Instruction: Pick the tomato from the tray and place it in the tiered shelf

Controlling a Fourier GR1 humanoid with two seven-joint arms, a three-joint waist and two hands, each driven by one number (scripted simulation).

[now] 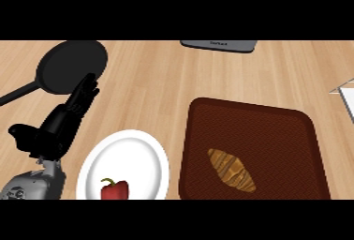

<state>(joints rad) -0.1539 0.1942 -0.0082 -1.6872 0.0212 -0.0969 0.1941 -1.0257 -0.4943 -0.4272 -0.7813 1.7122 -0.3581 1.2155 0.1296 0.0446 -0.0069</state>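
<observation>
A dark brown tray [249,119] lies on the wooden counter at the right. On it rests a golden-brown croissant [232,169]; no tomato shows on the tray. My left hand [59,124] stands at the left edge, fingers straight and pointing up, holding nothing. A white corner [346,96] at the far right edge may belong to the shelf; I cannot tell. My right hand does not show.
A white plate [131,150] with a red bell pepper [114,190] sits at the lower left, beside the tray. A black pan [72,65] with its handle lies at the upper left behind my left hand. A grey appliance edge [217,45] shows at the top.
</observation>
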